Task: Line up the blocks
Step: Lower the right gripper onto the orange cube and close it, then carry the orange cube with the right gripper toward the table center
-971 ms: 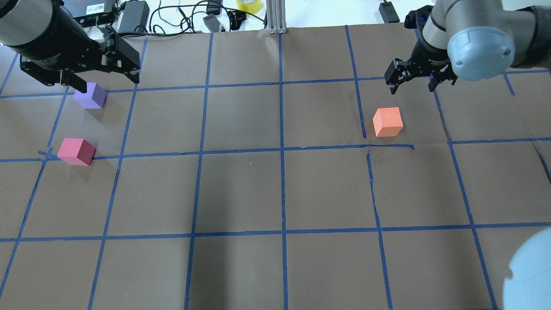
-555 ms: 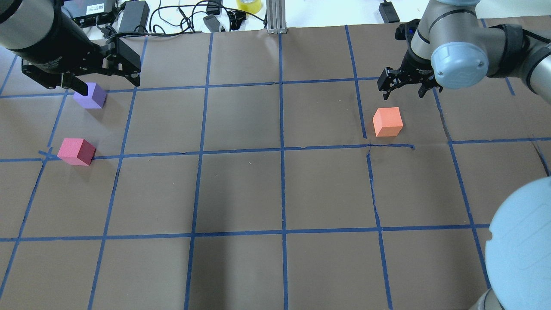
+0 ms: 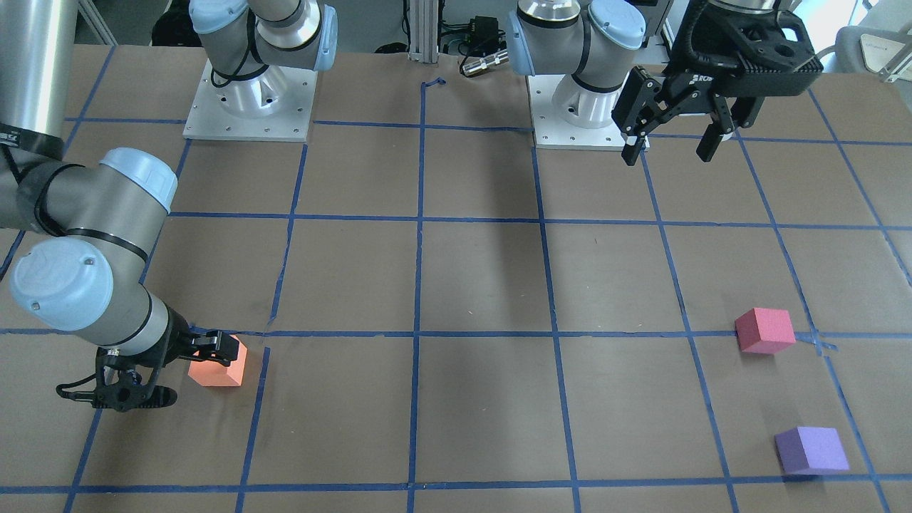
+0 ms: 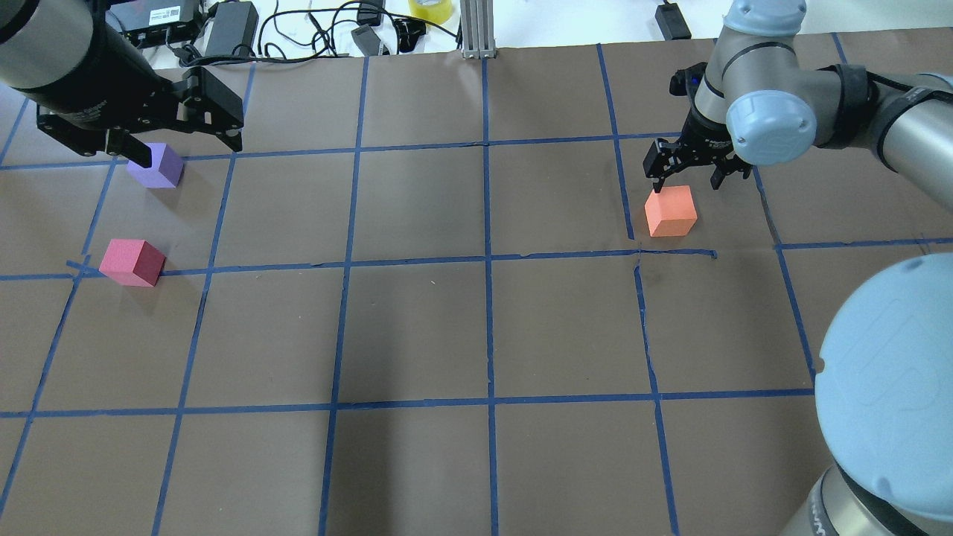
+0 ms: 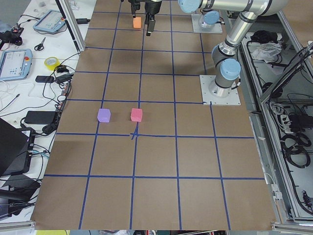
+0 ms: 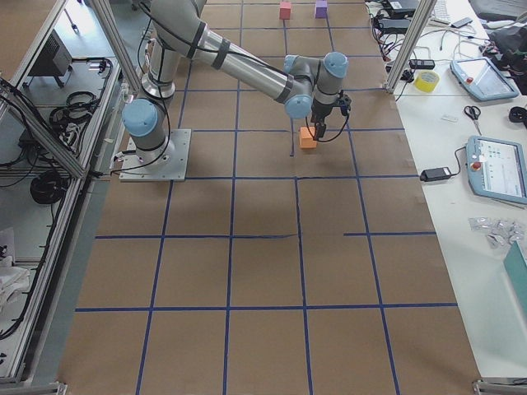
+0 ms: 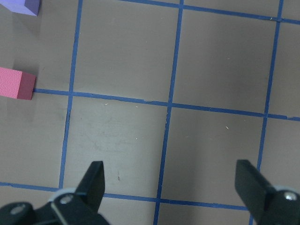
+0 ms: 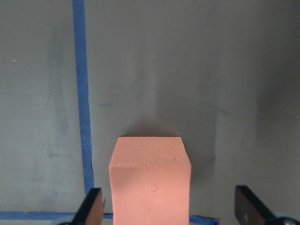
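The orange block [image 4: 670,211] sits on the brown paper at the right. My right gripper [image 4: 686,182] is open just over it, neither finger touching. In the right wrist view the block [image 8: 150,180] lies between the fingertips [image 8: 91,204]. The pinkish-red block [image 4: 132,261] and the purple block [image 4: 156,165] sit apart at the far left. My left gripper [image 4: 186,145] is open and empty, held high over the table. In the left wrist view both blocks show at the left edge: pinkish-red [image 7: 16,83], purple [image 7: 26,5].
Blue tape lines [image 4: 488,260] divide the table into squares. Cables, power bricks [image 4: 231,26], a yellow tape roll [image 4: 430,7] and a metal post [image 4: 476,30] line the far edge. The arm bases [image 3: 249,100] stand on the robot's side.
My right gripper has moved down and toward the orange block, from higher up to just above it. The left gripper has barely moved. The blocks have not moved.
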